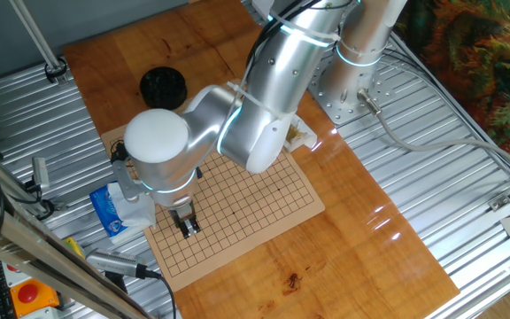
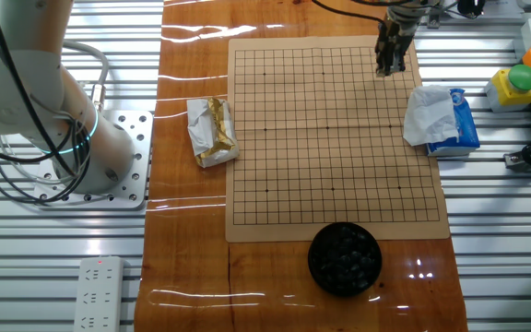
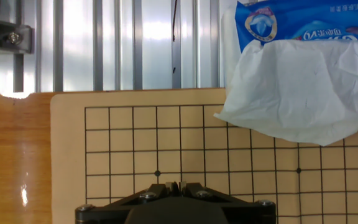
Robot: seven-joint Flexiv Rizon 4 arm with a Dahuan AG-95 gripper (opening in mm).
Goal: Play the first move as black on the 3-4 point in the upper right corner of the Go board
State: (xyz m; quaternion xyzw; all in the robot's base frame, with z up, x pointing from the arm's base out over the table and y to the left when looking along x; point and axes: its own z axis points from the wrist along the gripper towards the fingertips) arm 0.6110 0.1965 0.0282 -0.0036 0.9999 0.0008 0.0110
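The Go board lies on the wooden table, with no stones on its grid. It also shows in the first fixed view and the hand view. My gripper hangs low over the board's upper right corner, and it also shows in the first fixed view. In the hand view its fingertips are nearly shut, with no stone between them. A 3-4 point lies just beyond the corner star dot, ahead of the gripper. A black bowl of stones stands below the board.
A blue tissue pack with a white tissue pulled out overlaps the board's right edge near the gripper, and it also shows in the hand view. A gold and white wrapper lies left of the board. Ribbed metal plates flank the table. A button box sits at the right.
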